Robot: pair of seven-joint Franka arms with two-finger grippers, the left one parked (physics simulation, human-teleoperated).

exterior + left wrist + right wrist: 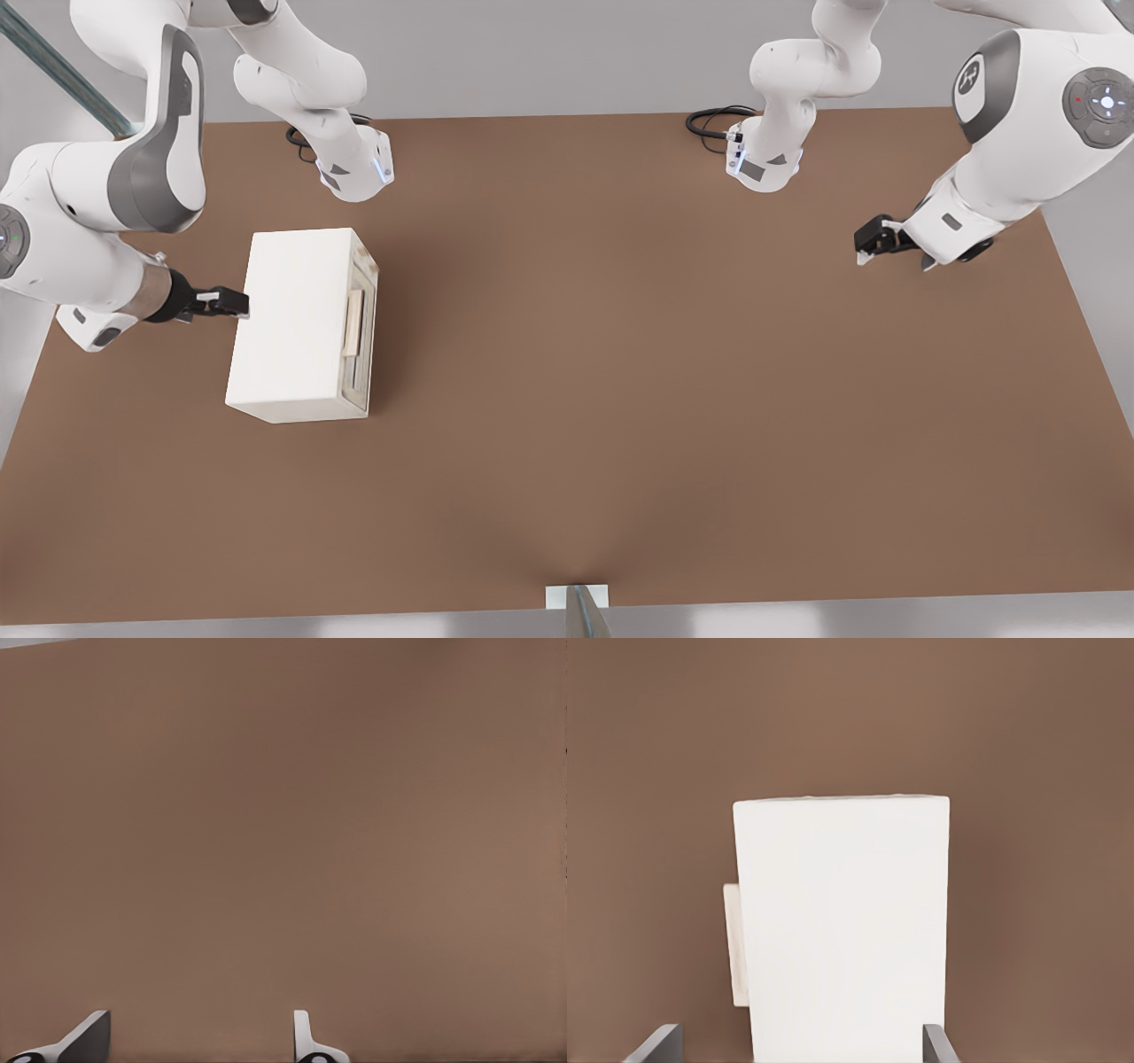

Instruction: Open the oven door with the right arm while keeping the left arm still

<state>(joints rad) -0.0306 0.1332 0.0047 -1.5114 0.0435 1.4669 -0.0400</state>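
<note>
Overhead, the right arm's hand (232, 304), fingers spread and empty, hovers behind the oven (297, 323) on the counter (620, 399); it should circle to the oven door (361, 330), squarely gripping the handle (353, 322).

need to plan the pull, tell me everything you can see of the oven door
The oven door is a cream-framed panel on the side of the cream-white oven body that faces the front view's right. A pale beige bar handle runs along it, with a dark window strip beside it. It looks shut, flush against the body, and nothing touches it. The gripper sits at the body's opposite edge, fingers open. In the right wrist view only the handle pokes out past the body.
</note>
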